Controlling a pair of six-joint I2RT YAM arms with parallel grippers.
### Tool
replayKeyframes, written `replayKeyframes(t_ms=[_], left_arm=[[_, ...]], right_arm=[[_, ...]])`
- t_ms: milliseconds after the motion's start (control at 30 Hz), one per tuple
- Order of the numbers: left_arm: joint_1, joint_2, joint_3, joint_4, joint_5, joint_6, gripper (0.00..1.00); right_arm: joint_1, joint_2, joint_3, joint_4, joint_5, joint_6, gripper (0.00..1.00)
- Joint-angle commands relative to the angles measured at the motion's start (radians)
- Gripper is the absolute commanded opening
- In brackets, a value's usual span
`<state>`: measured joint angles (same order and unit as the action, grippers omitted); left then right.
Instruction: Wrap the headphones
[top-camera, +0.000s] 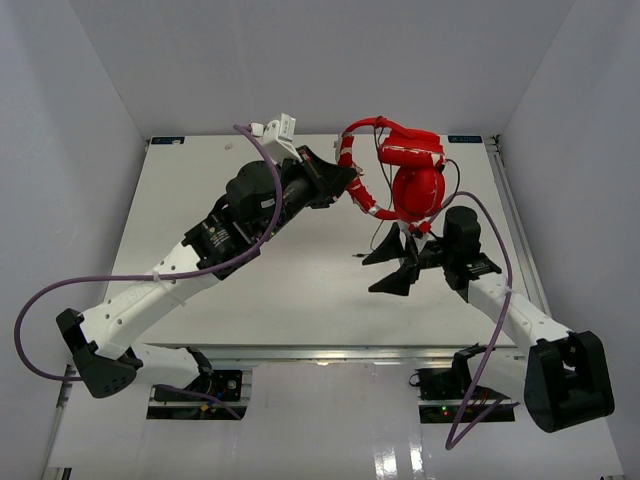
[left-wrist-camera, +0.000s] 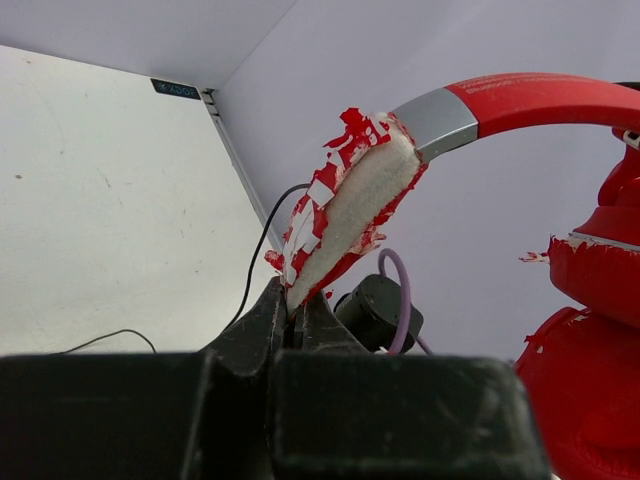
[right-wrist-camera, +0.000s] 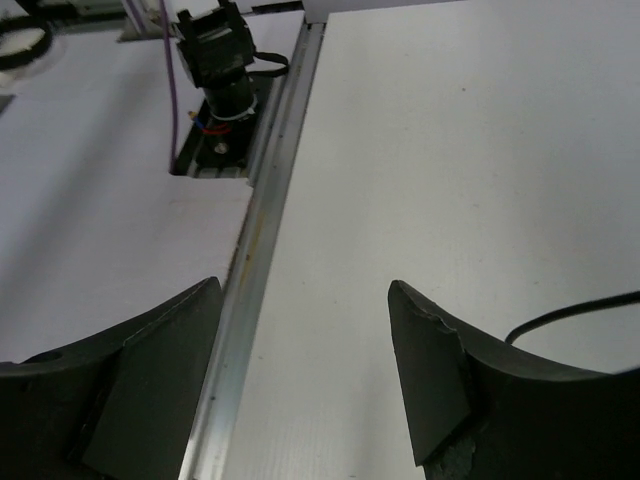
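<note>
The red headphones (top-camera: 415, 180) are held up above the far right part of the table, earcups to the right, the headband arching left. My left gripper (top-camera: 345, 180) is shut on the worn, peeling headband pad (left-wrist-camera: 345, 220). The silver slider and red band (left-wrist-camera: 540, 100) curve right to the earcups (left-wrist-camera: 590, 330). The thin black cable (top-camera: 385, 232) hangs below the earcups to the table; it also shows in the left wrist view (left-wrist-camera: 255, 255) and right wrist view (right-wrist-camera: 570, 315). My right gripper (top-camera: 392, 268) is open and empty, just below the earcups, fingers (right-wrist-camera: 430, 380) wide apart.
White enclosure walls surround the table (top-camera: 300, 290). A metal rail runs along the table's near edge (right-wrist-camera: 255, 260). Purple robot cables (top-camera: 60, 290) loop off both arms. The left arm base (right-wrist-camera: 225, 75) shows beyond the rail.
</note>
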<state>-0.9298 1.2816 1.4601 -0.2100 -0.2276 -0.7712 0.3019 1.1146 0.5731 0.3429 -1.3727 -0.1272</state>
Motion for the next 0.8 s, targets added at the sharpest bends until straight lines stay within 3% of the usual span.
replayKeyframes(t_ms=[0, 67, 433, 600, 767], left_arm=[[-0.003, -0.045, 0.056, 0.052, -0.004, -0.019, 0.00], [-0.003, -0.049, 0.055, 0.041, -0.015, -0.008, 0.00], [-0.003, -0.079, 0.028, 0.029, -0.035, 0.009, 0.00], [-0.003, -0.072, 0.028, 0.031, -0.029, 0.009, 0.00], [-0.003, -0.064, 0.023, 0.042, -0.019, 0.002, 0.00]], right_arm=[[-0.012, -0.059, 0.177, -0.545, 0.122, -0.584, 0.74], [-0.012, -0.079, 0.227, -0.759, 0.236, -0.758, 0.74], [-0.014, -0.152, 0.252, -0.745, 0.463, -0.679, 0.68], [-0.013, -0.100, 0.208, -0.575, 0.570, -0.529, 0.70], [0.008, 0.016, 0.132, -0.417, 0.398, -0.525, 0.73]])
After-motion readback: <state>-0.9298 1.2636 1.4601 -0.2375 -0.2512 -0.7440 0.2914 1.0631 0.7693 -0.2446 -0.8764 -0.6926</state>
